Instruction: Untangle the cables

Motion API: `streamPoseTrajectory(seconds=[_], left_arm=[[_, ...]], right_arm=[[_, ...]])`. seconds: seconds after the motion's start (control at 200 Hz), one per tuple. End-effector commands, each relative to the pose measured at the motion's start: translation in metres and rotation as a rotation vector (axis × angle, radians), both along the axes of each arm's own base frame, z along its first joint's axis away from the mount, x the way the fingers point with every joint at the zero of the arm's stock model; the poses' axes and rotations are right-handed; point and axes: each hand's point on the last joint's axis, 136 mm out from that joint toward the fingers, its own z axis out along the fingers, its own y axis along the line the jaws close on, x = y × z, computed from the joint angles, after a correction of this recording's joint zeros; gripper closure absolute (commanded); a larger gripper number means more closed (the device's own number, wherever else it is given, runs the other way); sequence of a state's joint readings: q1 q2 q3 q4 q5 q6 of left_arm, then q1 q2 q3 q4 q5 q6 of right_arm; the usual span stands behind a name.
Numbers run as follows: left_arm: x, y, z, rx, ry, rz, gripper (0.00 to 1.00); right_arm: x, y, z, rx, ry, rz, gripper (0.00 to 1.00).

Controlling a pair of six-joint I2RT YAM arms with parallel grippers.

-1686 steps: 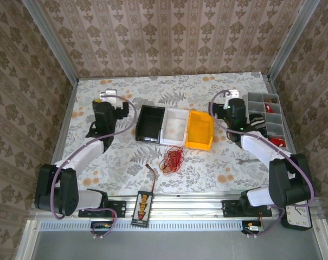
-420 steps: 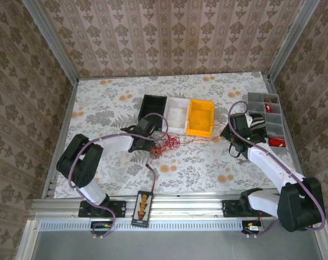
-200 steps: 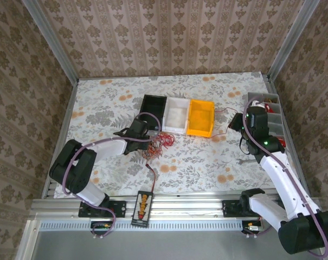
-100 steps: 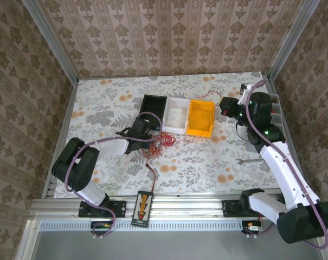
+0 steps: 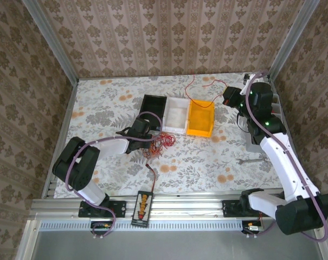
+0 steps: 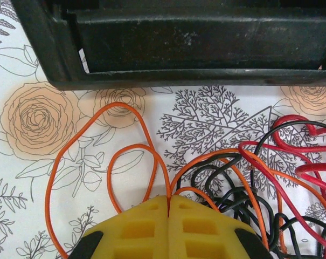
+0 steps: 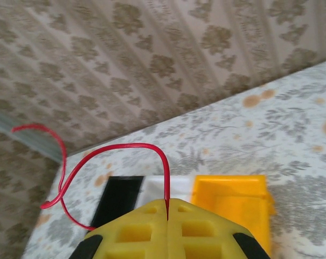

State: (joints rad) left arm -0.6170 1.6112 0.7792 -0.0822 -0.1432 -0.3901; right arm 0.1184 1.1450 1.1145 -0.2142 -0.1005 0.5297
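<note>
Overhead view of a table covered in a flowered cloth [image 5: 109, 103], with a black bin [image 5: 152, 111], a white bin [image 5: 174, 115] and a yellow bin [image 5: 200, 118] standing side by side, touching.

The cables [image 5: 159, 143] lie on the cloth as a loose tangle of red, orange and dark wires, just in front of the black bin, at its white-bin end.

The left gripper [image 5: 146, 141] sits low at the edge of that tangle nearest the black bin. Seen from its wrist, its yellow fingers [image 6: 146, 226] are pressed together, pinching an orange wire [image 6: 82, 135] that loops out across the cloth in front of the black bin's wall [image 6: 179, 43].

The right gripper [image 5: 226, 98] is raised, well to the right of the black bin, past the yellow one. Its fingers [image 7: 146, 226] are also pressed together, pinching a single red wire [image 7: 109, 154]. This wire arches upward and hangs free above the bins.
</note>
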Motion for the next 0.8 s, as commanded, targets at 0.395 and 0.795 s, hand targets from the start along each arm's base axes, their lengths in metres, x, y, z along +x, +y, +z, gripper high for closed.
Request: streamPoseTrajectory(seconds=[0.395, 0.795], left_arm=[[-0.002, -0.005, 0.002, 0.021, 0.003, -0.009, 1.0], [-0.003, -0.009, -0.002, 0.029, 0.013, -0.028, 1.0]], right_arm=[[0.008, -0.068, -0.091, -0.319, 0.323, -0.366, 1.0], [-0.004, -0.079, -0.092, -0.413, 0.367, -0.41, 1.0]])
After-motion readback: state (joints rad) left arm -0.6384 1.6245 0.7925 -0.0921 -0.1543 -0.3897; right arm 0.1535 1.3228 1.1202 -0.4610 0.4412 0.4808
